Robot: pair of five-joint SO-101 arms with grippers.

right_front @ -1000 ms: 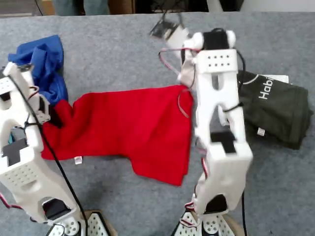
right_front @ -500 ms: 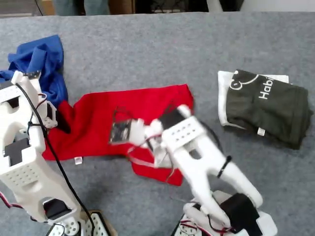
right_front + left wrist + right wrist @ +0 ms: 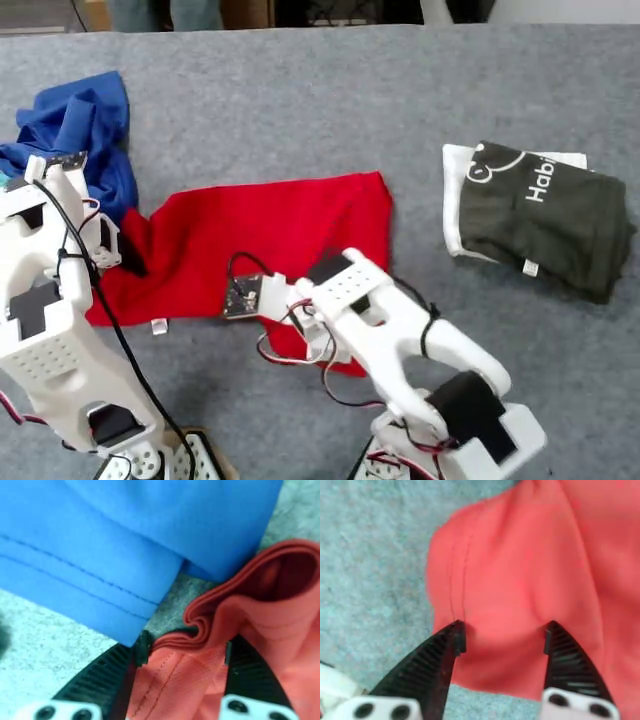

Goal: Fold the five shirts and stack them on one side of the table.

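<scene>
A red shirt lies spread across the table's middle, and its left end meets a crumpled blue shirt. My left gripper sits at that left end. In the left wrist view it is open, with a bunched fold of the red shirt between its fingers and the blue shirt just beyond. My right arm is bent low over the red shirt's near hem. My right gripper stands open, its fingers straddling the hem of the red shirt.
A folded dark green shirt rests on a folded white one at the right side. Grey table surface stretches behind the red shirt. Both arm bases stand at the near edge.
My right arm swung from the red shirt's far right corner down to its near hem and now sits folded low. The left arm shifted only slightly.
</scene>
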